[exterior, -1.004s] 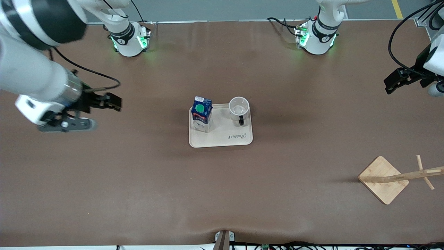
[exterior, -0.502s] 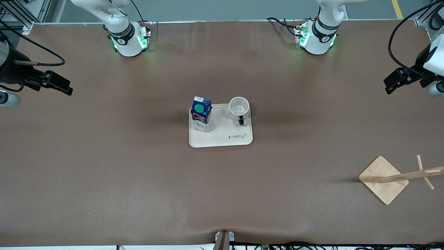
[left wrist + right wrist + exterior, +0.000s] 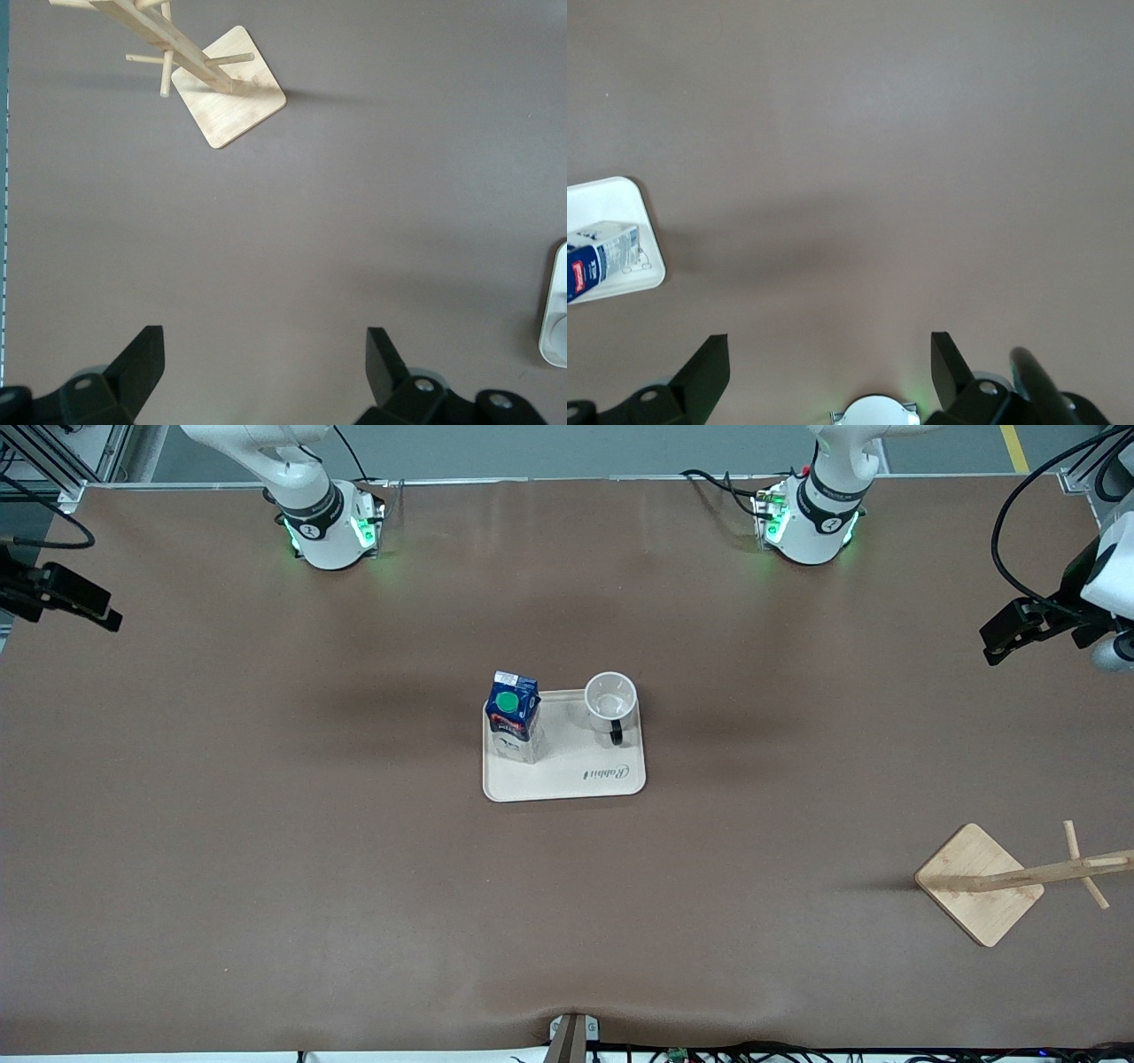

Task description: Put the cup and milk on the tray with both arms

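The cream tray point(image 3: 567, 784) lies at the table's middle. On it stand the dark-blue milk carton point(image 3: 513, 716) with its green cap, toward the right arm's end, and the white cup point(image 3: 610, 702) with a black handle, toward the left arm's end. A corner of the tray point(image 3: 633, 266) with the milk point(image 3: 598, 261) shows in the right wrist view, and the tray's edge point(image 3: 554, 310) shows in the left wrist view. My right gripper point(image 3: 75, 602) is open and empty, up over the table's right-arm end. My left gripper point(image 3: 1014, 633) is open and empty, up over the left-arm end.
A bamboo stand with a square base point(image 3: 979, 883) and a pegged pole is on the table near the left arm's end, nearer the front camera; it also shows in the left wrist view point(image 3: 229, 86). Cables lie along the table's front edge.
My right arm has pulled back from over the table toward its own end and out to the view's edge. The left arm, the tray, the milk and the cup have not moved.
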Controlling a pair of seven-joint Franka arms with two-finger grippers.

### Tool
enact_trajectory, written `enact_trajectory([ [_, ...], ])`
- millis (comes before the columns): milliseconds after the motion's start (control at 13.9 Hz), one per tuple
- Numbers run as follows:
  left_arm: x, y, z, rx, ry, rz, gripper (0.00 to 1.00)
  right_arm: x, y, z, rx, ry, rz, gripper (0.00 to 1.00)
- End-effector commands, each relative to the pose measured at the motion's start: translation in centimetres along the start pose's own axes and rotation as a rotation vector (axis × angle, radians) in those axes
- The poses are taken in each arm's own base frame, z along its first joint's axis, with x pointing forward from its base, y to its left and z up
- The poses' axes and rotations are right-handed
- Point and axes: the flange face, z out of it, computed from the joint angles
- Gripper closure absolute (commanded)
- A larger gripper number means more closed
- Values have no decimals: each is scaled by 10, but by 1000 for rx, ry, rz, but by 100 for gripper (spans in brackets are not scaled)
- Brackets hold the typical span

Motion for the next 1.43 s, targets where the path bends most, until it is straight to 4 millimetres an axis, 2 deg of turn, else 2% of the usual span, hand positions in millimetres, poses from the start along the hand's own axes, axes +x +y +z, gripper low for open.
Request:
enact_trajectory([
  [0,-5,-1,-7,-10,-1,12,0,-9,-10,-1,-4,21,-36,0],
  [215,-5,0,-8,-11,0,15,0,-8,-6,-14,-17,51,-98,0],
  [502,-6,4,-8,-15,-3,19,0,-6,6,-12,1,47,-77,0],
  [717,-9,9,-6,-65,-37,22,0,-6,3,-11,0,42,-83,0],
  [1362,-12,17,-11,-73,-35,39,0,-6,1,-10,1,44,-126,0],
])
